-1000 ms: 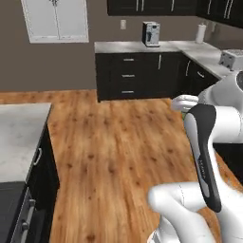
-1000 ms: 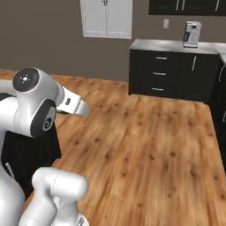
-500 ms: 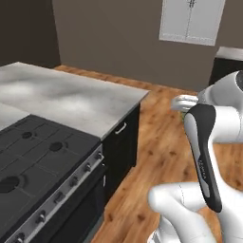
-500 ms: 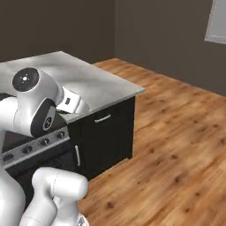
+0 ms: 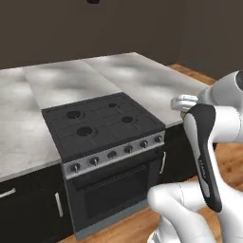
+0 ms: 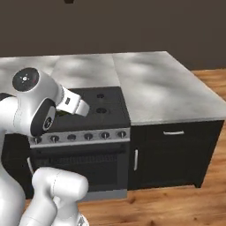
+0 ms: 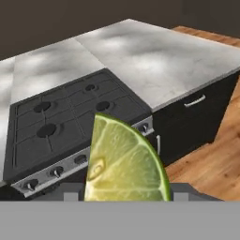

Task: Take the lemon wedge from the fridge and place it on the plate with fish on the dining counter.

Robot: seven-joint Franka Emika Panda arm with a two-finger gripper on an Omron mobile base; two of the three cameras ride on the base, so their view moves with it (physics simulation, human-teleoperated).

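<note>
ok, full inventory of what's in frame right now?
lemon wedge: 1, yellow-green with green rind, held in the pincer, close to the hand camera
dining counter: 1, grey-white marble look, ahead of the base
cooktop: 1, black, four burners, set in the counter
knobs: row, dark, on the silver strip under the cooktop
oven door: 1, black, below the knobs
floor: wood, beside the counter
arm: 1, white and dark
pincer: 1, shut on the wedge
</note>
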